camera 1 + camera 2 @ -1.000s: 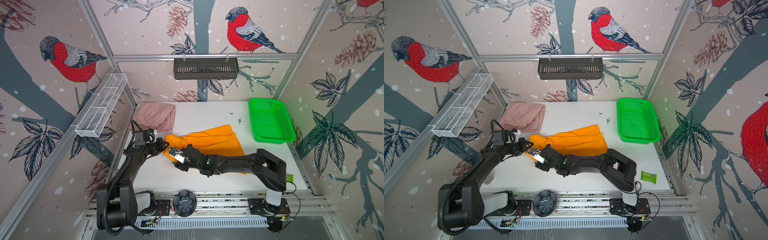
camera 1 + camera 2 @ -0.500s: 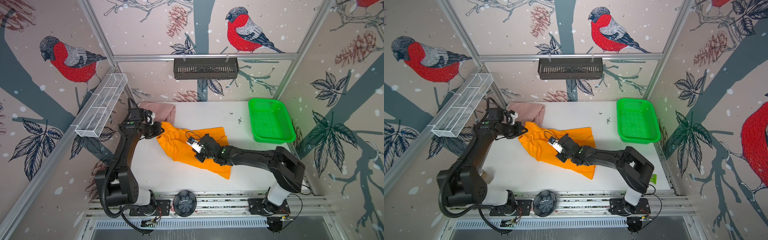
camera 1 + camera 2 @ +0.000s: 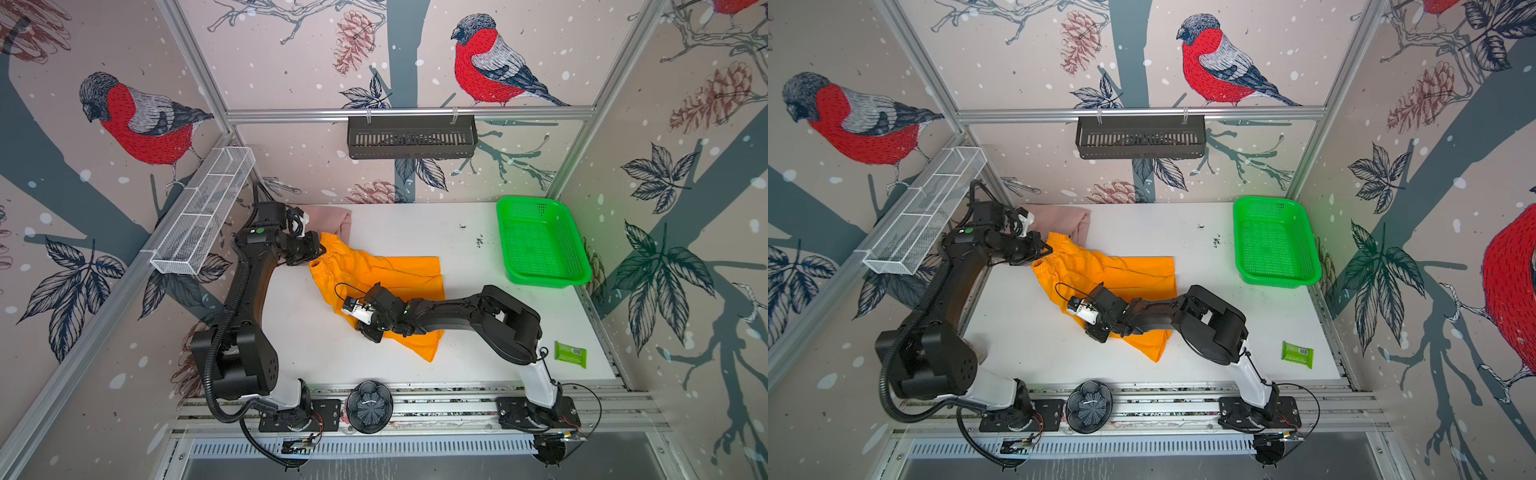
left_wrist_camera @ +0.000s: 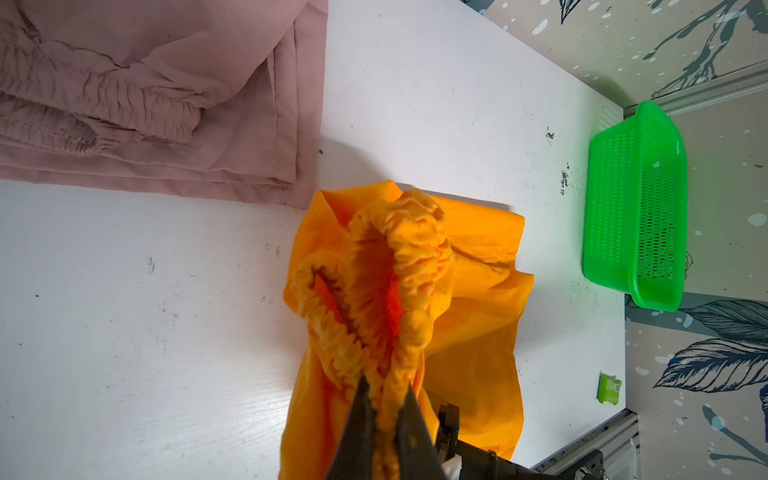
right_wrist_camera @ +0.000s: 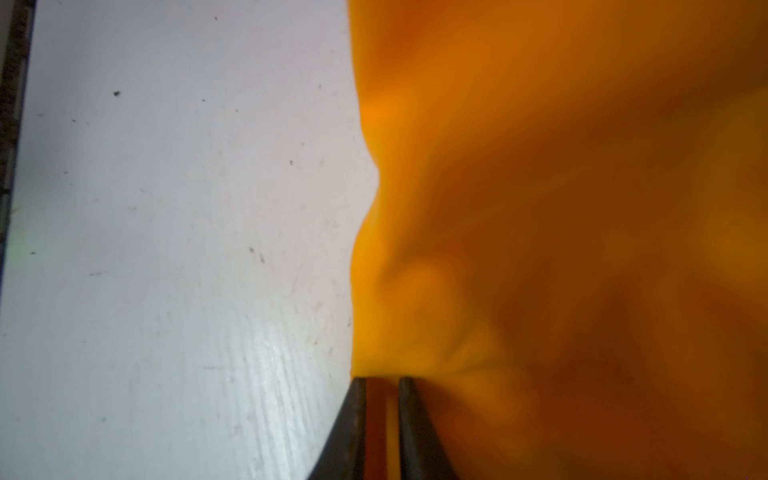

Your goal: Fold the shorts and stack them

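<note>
The left gripper [image 4: 384,409] is clamped on the gathered waistband [image 4: 399,257] of the orange shorts [image 3: 386,274], its 2 fingers [image 4: 357,428] pressed tight on either side of the bunched elastic; it holds that end raised off the table [image 3: 415,224], so the waist opening gapes in the left wrist view. The right gripper [image 5: 383,386] has its 2 jaws nearly together with a fold of orange cloth pinched between them, at the edge of the shorts nearest the robot; in both top views it sits low over the near left part of the cloth [image 3: 1098,334]. Between the 2 grips the orange shorts lie spread and wrinkled across the middle of the table, the waist end toward the back left and the leg ends trailing right and toward the front. The pink shorts [image 3: 328,216] lie folded flat in the back left corner, just behind the left gripper, near the orange waistband. A green basket [image 3: 536,241] stands at the back right, well apart from both shorts; a small green packet [image 3: 571,354] lies at the front right.
</note>
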`<state>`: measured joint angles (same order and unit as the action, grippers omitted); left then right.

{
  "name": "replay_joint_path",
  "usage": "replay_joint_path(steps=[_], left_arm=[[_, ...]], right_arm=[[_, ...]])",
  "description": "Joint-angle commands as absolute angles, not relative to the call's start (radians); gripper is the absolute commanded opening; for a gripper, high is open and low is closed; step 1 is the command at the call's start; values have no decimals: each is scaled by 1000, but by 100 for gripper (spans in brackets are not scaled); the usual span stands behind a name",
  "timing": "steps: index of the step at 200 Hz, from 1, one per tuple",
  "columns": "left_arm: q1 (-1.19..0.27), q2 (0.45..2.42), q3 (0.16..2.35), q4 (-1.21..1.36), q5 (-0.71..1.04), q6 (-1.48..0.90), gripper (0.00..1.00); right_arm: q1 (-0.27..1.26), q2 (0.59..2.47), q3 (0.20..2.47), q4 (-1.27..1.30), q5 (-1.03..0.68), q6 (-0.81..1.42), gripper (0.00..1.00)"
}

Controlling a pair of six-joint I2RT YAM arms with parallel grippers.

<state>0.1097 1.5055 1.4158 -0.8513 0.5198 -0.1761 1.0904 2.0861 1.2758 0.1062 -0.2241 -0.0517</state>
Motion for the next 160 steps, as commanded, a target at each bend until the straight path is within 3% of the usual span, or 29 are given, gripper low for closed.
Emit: replay_joint_path(steps=[1, 35, 98, 160], left_arm=[[109, 1505, 1431, -887, 510, -138, 0], [108, 1500, 1455, -905, 507, -116, 0], [9, 1499, 1507, -906, 419, -170, 0], [-132, 1483, 1495, -835, 321, -299, 0]], right_arm=[[1058, 2004, 1265, 152, -261, 7, 25], [966, 1864, 1223, 123, -256, 36, 29], [914, 1771, 1033, 218, -169, 105, 9], [946, 1779, 994, 238, -138, 120, 6]])
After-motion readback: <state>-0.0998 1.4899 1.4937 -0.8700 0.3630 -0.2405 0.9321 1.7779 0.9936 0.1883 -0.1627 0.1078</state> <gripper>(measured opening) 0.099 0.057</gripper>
